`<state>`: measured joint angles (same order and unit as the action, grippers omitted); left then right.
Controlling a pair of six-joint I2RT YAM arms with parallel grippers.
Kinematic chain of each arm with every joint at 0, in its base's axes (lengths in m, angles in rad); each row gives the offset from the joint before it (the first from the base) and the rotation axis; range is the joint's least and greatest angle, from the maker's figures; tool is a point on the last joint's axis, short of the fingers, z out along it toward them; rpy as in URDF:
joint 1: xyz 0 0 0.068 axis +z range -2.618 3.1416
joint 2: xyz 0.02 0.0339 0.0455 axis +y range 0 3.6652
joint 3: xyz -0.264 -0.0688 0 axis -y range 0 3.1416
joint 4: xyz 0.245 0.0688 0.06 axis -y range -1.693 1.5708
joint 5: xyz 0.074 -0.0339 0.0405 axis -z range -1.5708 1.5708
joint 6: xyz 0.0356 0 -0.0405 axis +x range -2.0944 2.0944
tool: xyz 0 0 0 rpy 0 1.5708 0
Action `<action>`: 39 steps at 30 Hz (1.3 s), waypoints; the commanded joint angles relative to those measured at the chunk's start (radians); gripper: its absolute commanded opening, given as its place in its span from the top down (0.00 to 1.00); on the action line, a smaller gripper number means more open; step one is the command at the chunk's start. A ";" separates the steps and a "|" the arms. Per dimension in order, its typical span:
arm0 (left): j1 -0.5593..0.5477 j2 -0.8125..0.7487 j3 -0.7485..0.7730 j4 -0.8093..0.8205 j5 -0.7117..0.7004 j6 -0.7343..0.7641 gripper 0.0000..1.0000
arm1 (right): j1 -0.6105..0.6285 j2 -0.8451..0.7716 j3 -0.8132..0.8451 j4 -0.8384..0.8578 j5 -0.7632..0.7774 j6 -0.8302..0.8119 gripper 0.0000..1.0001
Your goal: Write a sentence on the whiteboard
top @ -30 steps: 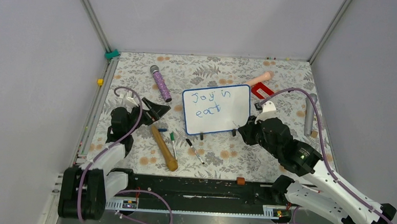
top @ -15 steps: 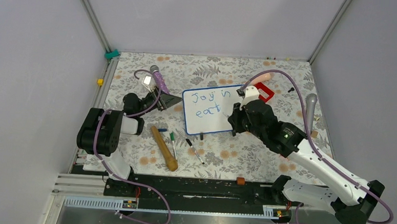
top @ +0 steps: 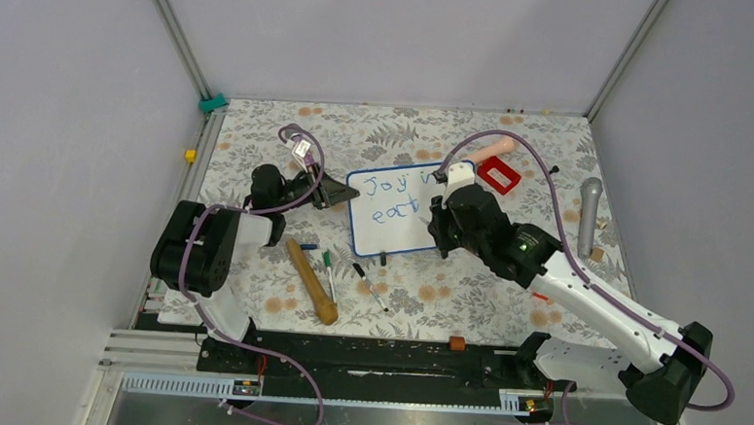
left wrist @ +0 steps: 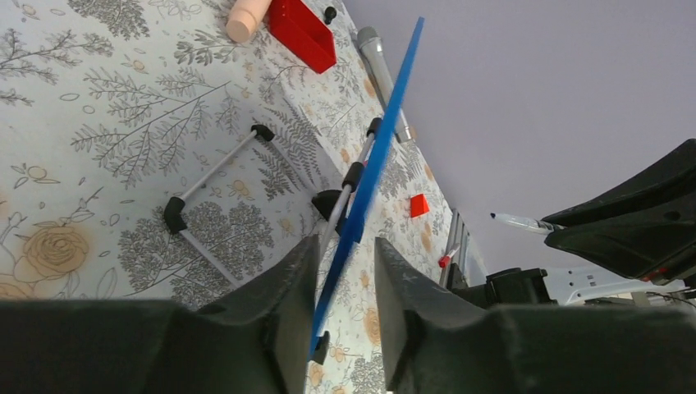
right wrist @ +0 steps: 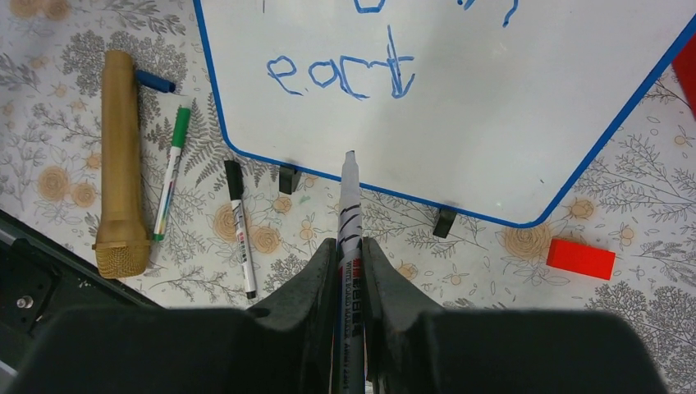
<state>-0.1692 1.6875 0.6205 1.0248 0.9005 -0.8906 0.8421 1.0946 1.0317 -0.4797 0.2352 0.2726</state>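
Sentence partly written, two lines begun, rest outstanding; right gripper clamped on marker, left gripper, jaws closing, straddling whiteboard edge.

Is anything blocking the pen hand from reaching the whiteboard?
No, nothing visible is in the way. The right gripper holds the marker, whose tip is in the air, clear of the whiteboard's face. The left gripper straddles the board's side edge, away from the marker's path.
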 commanded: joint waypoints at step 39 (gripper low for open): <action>0.019 0.058 0.083 0.072 0.060 0.023 0.55 | -0.014 0.263 0.172 0.041 0.156 -0.056 1.00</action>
<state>-0.1551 1.7485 0.6296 1.0771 0.9287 -0.9035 0.8413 1.3830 1.1900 -0.4355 0.3992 0.2371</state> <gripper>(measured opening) 0.449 0.189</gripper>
